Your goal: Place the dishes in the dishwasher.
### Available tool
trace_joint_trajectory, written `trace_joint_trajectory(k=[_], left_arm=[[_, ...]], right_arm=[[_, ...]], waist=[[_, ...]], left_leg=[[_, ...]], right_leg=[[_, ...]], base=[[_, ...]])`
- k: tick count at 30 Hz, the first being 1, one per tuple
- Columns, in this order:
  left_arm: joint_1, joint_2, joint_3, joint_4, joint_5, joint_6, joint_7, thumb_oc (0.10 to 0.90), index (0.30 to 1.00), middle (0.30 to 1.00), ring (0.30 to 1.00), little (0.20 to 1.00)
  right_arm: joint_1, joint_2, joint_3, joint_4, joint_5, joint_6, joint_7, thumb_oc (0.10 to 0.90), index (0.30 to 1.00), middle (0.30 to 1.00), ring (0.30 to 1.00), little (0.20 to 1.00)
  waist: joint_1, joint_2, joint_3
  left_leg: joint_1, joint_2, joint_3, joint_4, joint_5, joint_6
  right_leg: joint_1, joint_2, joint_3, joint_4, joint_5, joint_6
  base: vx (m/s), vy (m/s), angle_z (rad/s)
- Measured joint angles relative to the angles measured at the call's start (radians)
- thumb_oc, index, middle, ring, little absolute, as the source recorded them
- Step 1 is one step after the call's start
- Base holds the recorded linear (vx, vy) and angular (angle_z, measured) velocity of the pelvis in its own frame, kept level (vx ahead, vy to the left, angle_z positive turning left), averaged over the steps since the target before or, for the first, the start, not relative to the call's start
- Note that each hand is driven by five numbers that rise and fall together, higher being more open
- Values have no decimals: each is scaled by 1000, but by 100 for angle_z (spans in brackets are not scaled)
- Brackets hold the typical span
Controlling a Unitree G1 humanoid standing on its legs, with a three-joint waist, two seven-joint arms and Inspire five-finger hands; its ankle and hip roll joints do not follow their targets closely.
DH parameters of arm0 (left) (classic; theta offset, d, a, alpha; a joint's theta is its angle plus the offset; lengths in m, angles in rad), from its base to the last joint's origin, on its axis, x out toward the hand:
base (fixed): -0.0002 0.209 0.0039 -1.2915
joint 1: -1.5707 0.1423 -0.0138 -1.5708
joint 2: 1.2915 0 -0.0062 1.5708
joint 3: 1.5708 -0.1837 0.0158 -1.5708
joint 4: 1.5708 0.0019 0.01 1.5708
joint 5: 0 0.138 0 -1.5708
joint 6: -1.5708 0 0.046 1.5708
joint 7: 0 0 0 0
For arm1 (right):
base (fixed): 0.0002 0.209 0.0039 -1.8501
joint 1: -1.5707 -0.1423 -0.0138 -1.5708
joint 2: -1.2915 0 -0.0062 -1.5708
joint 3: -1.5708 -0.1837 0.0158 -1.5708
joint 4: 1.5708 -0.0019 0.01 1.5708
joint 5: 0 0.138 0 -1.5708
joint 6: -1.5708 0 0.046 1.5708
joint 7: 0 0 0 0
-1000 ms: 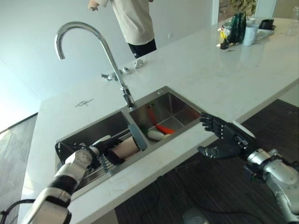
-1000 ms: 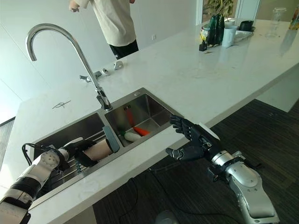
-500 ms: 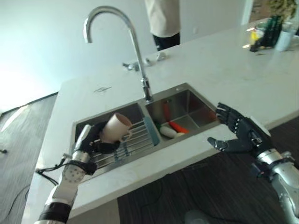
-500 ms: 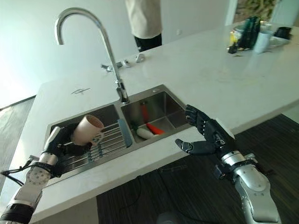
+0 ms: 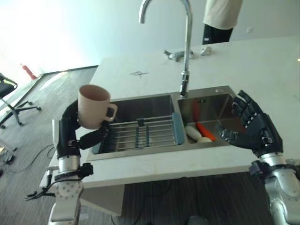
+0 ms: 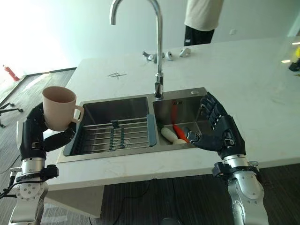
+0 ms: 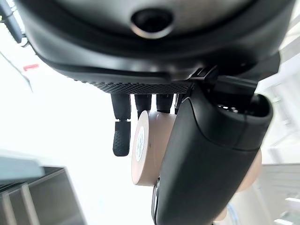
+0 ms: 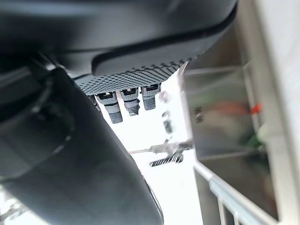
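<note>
A beige mug [image 5: 93,106] with a handle is held upright in the air, off the left end of the double sink [image 5: 140,101]. My left hand [image 5: 70,129] is shut on the beige mug [image 7: 150,145], fingers and thumb wrapped round its body. My right hand [image 5: 253,126] hovers open over the front edge of the counter by the right basin, fingers spread, holding nothing. In the right basin lie an orange carrot-like item [image 5: 205,131] and a pale item [image 5: 192,132].
A wire rack with blue ends [image 5: 140,133] spans the left basin. A tall curved tap [image 5: 186,42] rises behind the sink. The white counter [image 5: 262,65] stretches right. A person [image 5: 220,18] stands beyond it. An office chair [image 5: 11,101] stands on the floor at left.
My left hand has lifted the mug out of the left basin and carried it left, clear of the sink. The camera has swung left. The right hand stays open near the counter edge.
</note>
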Motion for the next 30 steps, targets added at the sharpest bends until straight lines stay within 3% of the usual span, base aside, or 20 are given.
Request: trace_joint_trajectory(k=[5, 9, 11, 13, 14, 15, 16, 18, 20, 21, 22, 23, 24, 25, 27, 28, 30], left_arm=[[42, -21, 4, -60, -43, -19, 15, 400, 300, 300, 300, 300], [122, -22, 41, -109, -115, -17, 17, 400, 300, 300, 300, 300], [154, -28, 41, -133, -130, -14, 18, 400, 300, 300, 300, 300], [149, -46, 36, -137, -159, -9, 20, 400, 300, 300, 300, 300], [106, -70, 1, -125, -169, -6, 9, 400, 300, 300, 300, 300], [81, -68, -15, -121, -190, -9, -8, 400, 300, 300, 300, 300], [19, -68, -35, -86, -200, -11, -33, 400, 300, 300, 300, 300], [9, -66, -42, -80, -237, -14, -39, 400, 300, 300, 300, 300], [6, -66, -43, -80, -258, -23, -66, 400, 300, 300, 300, 300], [2, -66, -43, -78, -273, -40, -78, 400, 300, 300, 300, 300], [-21, -64, -47, -74, -276, -46, -98, 400, 300, 300, 300, 300], [-36, -56, -61, -84, -279, -47, -103, 400, 300, 300, 300, 300], [-31, -39, -51, -88, -286, -62, -106, 400, 300, 300, 300, 300], [-31, -35, -35, -72, -316, -63, -96, 400, 300, 300, 300, 300], [-30, -33, -24, -59, -316, -60, -96, 400, 300, 300, 300, 300], [-26, -33, -17, -59, -315, -60, -97, 400, 300, 300, 300, 300], [-24, -32, -10, -60, -314, -54, -95, 400, 300, 300, 300, 300]], right_arm=[[10, 6, 42, -33, 3, -27, -10, 800, 900, 900, 900, 900], [22, 5, 69, -60, 15, -28, 7, 800, 900, 900, 900, 900], [23, 4, 71, -74, 33, -29, 9, 800, 900, 900, 900, 900], [15, -12, 89, -79, 31, -25, 13, 800, 900, 900, 900, 900], [29, -18, 97, -78, 30, -31, -22, 800, 900, 900, 900, 900], [30, -19, 97, -72, 27, -28, -33, 800, 900, 900, 900, 900], [22, -26, 92, -59, 20, -28, -52, 800, 900, 900, 900, 900], [-17, -50, 96, -37, 20, -34, -56, 800, 900, 900, 900, 900], [-13, -77, 78, -36, 21, -54, -63, 800, 900, 900, 900, 900], [-10, -74, 60, -37, 20, -71, -63, 800, 900, 900, 900, 900], [2, -68, 23, -42, 21, -93, -69, 800, 900, 900, 900, 900], [15, -55, -8, -49, 21, -96, -84, 800, 900, 900, 900, 900], [0, -18, 2, -46, 21, -96, -81, 800, 900, 900, 900, 900], [-5, 28, 39, -41, 20, -105, -63, 800, 900, 900, 900, 900], [-13, 66, 63, -41, 8, -110, -61, 800, 900, 900, 900, 900], [-19, 77, 75, -40, -9, -110, -57, 800, 900, 900, 900, 900], [-20, 106, 87, -40, -27, -109, -54, 800, 900, 900, 900, 900]], waist=[[49, -9, -1], [110, -10, -3], [138, 5, 1], [169, 24, 8], [138, 43, 10], [110, 24, 15], [89, -15, 35], [93, -49, 47], [50, -48, 48], [36, -37, 47], [6, -14, 54], [-17, 21, 49], [7, -11, 69], [46, -33, 80], [69, -42, 84], [100, -44, 86], [125, -39, 89]], left_leg=[[-37, 4, -62, -2, 13, -14], [-69, 9, -113, -7, 39, -20], [-109, 12, -147, -12, 68, -30], [-149, 20, -133, -30, 72, -28], [-161, 72, -10, -83, 24, -1], [-140, 68, 109, -114, -15, 18], [-118, 84, 294, -40, -1, -11], [-10, 98, 393, 57, -5, -26], [129, 94, 456, 96, -53, -53], [164, 85, 453, 113, -80, -59], [165, 88, 426, 151, -124, -60], [182, 57, 399, 63, -142, -25], [176, 24, 386, 47, -142, -17], [133, 11, 354, 87, -171, 26], [71, -6, 305, 132, -202, 46], [44, -22, 284, 156, -213, 60], [-3, -30, 251, 208, -235, 96]], right_leg=[[-8, -4, -58, 33, -25, -23], [-31, -4, -105, 68, -48, -49], [-56, -8, -144, 84, -48, -68], [-76, -20, -202, 95, -41, -90], [-40, -39, -318, 57, -23, -78], [-20, -87, -388, 28, -16, -94], [11, -162, -482, 11, -15, -107], [47, -210, -547, -52, 33, -95], [91, -270, -628, -44, 52, -72], [88, -290, -635, -10, 59, -60], [82, -310, -601, 30, 69, -53], [73, -302, -568, 29, 80, -31], [63, -307, -514, 6, 103, -3], [70, -309, -482, -48, 177, 6], [71, -334, -475, -74, 248, 44], [74, -344, -480, -96, 281, 52], [84, -364, -518, -113, 345, 48]], base=[[-22, -176, 36], [-67, -133, 34], [-171, -26, 51], [-246, -36, 110], [-223, -34, 213], [-255, 25, 305], [-205, 77, 239], [-193, 136, 164], [-184, 299, 146], [-118, 345, 160], [-49, 254, 188], [-37, 312, 160], [-5, 391, 120], [15, 378, 80], [52, 356, 86], [61, 372, 60], [56, 349, 61]])
